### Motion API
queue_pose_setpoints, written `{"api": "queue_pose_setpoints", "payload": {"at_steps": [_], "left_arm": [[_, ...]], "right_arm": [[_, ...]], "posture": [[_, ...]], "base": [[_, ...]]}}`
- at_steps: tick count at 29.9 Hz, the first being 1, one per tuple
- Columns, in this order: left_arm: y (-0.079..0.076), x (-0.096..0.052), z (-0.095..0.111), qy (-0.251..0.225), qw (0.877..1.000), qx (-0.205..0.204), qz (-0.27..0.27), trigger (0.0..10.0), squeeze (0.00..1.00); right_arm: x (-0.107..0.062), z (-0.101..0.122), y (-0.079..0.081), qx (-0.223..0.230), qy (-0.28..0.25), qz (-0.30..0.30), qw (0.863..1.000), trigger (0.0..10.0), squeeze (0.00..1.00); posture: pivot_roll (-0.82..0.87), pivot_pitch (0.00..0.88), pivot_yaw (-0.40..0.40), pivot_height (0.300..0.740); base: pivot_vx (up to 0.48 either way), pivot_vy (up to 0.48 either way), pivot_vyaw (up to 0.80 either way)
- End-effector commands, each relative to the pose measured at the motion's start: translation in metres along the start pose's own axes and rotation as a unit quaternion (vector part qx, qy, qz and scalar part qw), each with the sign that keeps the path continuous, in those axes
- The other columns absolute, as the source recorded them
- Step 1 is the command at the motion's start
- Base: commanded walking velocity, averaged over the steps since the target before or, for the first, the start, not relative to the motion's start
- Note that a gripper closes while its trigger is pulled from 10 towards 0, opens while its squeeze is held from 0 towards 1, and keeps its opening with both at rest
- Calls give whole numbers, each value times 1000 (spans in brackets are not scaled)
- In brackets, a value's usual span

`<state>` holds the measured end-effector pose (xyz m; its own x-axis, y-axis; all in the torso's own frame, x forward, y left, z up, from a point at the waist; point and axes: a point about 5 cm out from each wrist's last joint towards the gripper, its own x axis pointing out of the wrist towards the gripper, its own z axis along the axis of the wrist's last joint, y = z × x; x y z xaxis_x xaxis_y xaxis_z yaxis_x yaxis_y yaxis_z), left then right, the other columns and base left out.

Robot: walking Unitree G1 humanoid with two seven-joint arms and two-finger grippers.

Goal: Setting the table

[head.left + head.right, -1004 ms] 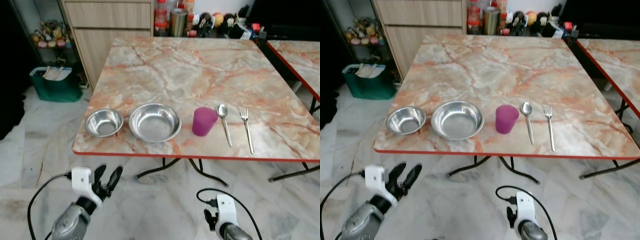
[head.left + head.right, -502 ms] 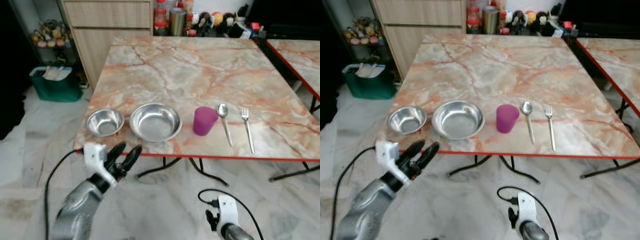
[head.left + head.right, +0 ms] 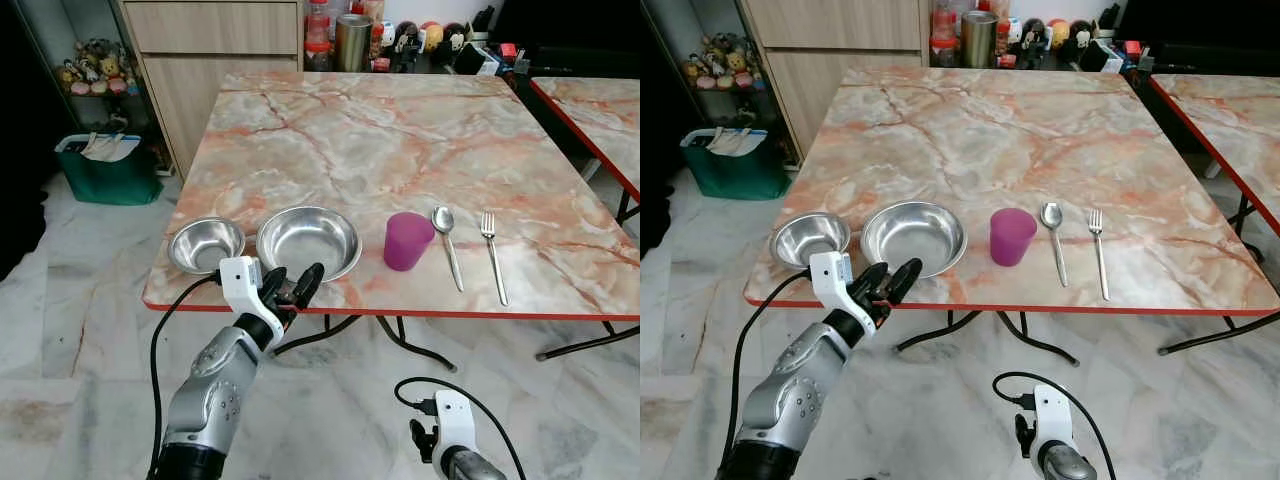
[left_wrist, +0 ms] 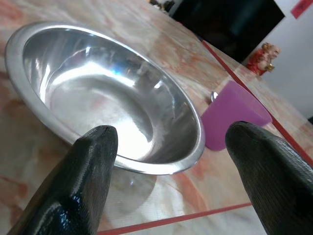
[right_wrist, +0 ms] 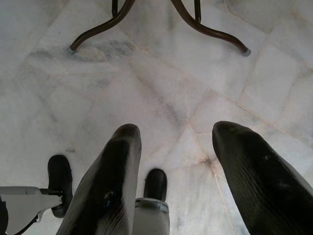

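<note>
Along the front of the marble table (image 3: 400, 140) stand a small steel bowl (image 3: 207, 245), a large steel bowl (image 3: 308, 243) and a purple cup (image 3: 407, 241), with a spoon (image 3: 447, 245) and a fork (image 3: 493, 255) lying to the right of them. My left gripper (image 3: 293, 283) is open at the table's red front edge. It is just short of the large bowl's near rim and touches nothing. In the left wrist view the large bowl (image 4: 112, 98) and cup (image 4: 234, 120) lie beyond the spread fingers (image 4: 83, 186). My right gripper (image 5: 176, 161) hangs open and empty above the floor.
A wooden cabinet (image 3: 215, 50) and a green bin (image 3: 110, 170) stand at the back left. Jars and bottles (image 3: 350, 40) stand beyond the table's far edge. A second table (image 3: 600, 110) stands to the right. Metal table legs (image 5: 205, 27) cross the marble floor.
My left arm has risen a little and reached forward to the table's front edge by the large bowl. The right arm and the tableware have not moved.
</note>
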<state>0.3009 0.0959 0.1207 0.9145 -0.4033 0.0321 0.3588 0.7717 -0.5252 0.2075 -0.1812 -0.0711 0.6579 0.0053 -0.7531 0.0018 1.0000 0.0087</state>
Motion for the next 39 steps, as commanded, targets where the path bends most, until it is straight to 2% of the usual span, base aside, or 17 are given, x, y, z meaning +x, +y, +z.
{"api": "queue_pose_setpoints", "payload": {"at_steps": [1, 5, 7, 12, 16, 18, 23, 39], "left_arm": [[4, 2, 2, 0, 999, -36, 23, 10000, 0], [5, -1, 12, -14, 999, -39, 33, 10000, 0], [6, -3, 15, -8, 999, -24, 42, 10000, 0], [8, -2, 18, -2, 998, -20, 59, 10000, 0], [1, 1, 26, -18, 998, -38, 50, 10000, 0], [0, 2, 28, -14, 998, -32, 57, 10000, 0], [8, 5, 25, 12, 993, -20, 118, 10000, 0], [6, 9, 18, 45, 987, -22, 151, 10000, 0]], "right_arm": [[-1, -3, -1, 6, 2, -4, 1000, 10000, 0], [-1, -4, -1, 7, 2, -4, 1000, 10000, 0], [-1, -4, -1, 6, 3, -4, 1000, 10000, 0], [-1, -4, 0, 5, 4, -3, 1000, 10000, 0], [-1, -3, 0, 6, 2, -3, 1000, 10000, 0], [-1, -3, 0, 6, 2, -4, 1000, 10000, 0], [-1, -3, 0, 6, 3, -3, 1000, 10000, 0], [-1, -4, 1, 5, 3, -2, 1000, 10000, 0]], "posture": [[68, 95, -26, 740], [73, 98, -26, 740], [76, 98, -27, 740], [77, 97, -27, 740], [72, 95, -23, 740], [73, 96, -25, 740], [72, 96, -22, 740], [70, 93, -23, 740]], "base": [[0, 0, 0], [0, 0, 0], [0, 0, 0], [0, 0, 0], [0, 0, 0], [0, 0, 0], [0, 0, 0], [0, 0, 0]]}}
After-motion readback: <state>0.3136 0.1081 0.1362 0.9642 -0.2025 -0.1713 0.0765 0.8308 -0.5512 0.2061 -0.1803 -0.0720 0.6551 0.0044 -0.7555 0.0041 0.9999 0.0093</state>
